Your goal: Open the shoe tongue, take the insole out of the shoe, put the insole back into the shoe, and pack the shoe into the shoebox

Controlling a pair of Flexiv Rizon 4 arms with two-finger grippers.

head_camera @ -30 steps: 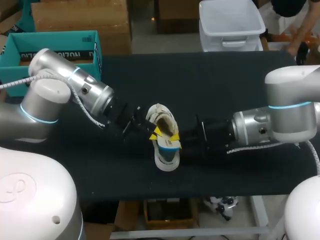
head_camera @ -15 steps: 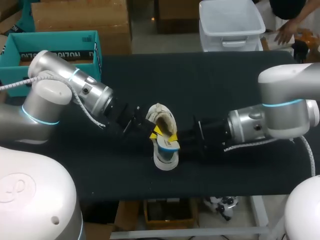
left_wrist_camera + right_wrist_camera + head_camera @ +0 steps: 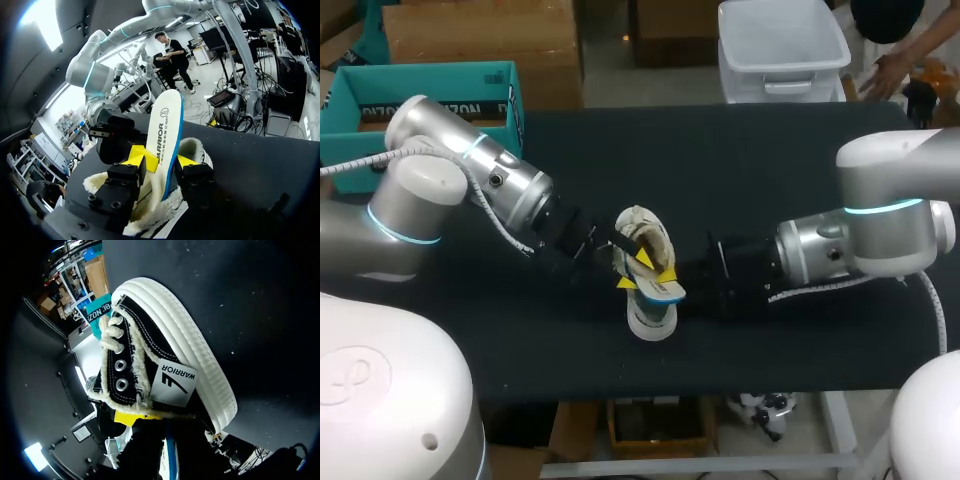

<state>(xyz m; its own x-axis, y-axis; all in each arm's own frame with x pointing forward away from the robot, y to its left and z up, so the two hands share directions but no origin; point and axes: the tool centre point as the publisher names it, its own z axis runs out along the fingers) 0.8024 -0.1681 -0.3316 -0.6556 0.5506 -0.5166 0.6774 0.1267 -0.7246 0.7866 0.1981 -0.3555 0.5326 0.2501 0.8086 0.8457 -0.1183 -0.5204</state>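
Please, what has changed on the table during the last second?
The right arm slid left, closer to the black, fleece-lined shoe with a white sole. The left arm stayed still, its left gripper part open around the white, blue-edged insole. The shoe stayed in place on the black table.

Black canvas shoe (image 3: 150, 342), fleecy cream lining (image 3: 196, 148), ribbed rubber sole (image 3: 192, 340); smooth insole (image 3: 167, 131); matt black table (image 3: 770, 170)
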